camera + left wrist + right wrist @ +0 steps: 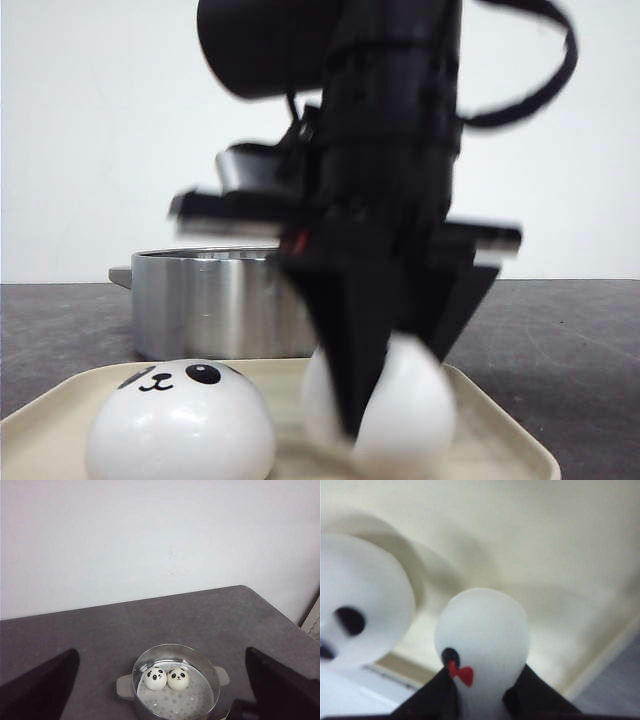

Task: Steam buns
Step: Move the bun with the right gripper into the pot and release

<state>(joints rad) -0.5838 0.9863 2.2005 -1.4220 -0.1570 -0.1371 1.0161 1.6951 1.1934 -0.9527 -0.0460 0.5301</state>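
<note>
A: Between the fingers of the right gripper (365,420), one white bun (415,405) is being squeezed; the black fingers (532,692) are pressing in on both of its sides, and it is held just above the cream tray (500,425).

B: How many buns are you counting in all?

A: Four. Two are at the tray: the one the right gripper is clenching just above it, and a second bun (180,420) lying on it just beside that gripper, toward the robot's left, showing its panda face. Two more are sitting inside the steel steamer pot (215,305).

B: Where is that pot standing, taken from the gripper?

A: Directly behind the right gripper, farther from the robot, on the dark grey tabletop (570,340). The left wrist view is looking down into it: the two panda buns, one (155,678) and the other (178,678), are resting side by side and touching, on the perforated floor of the pot.

B: And the left gripper?

A: Its two dark fingers (37,690) are standing wide apart at the edges of its own view, with nothing between them, so it is released. It is hanging above the tabletop with the pot ahead of it.

B: Anything more on the gripped bun?

A: In the right wrist view it (482,640) is showing a black spot and a small red bow near the fingers. The neighbouring bun (362,615) is blurred there.
</note>
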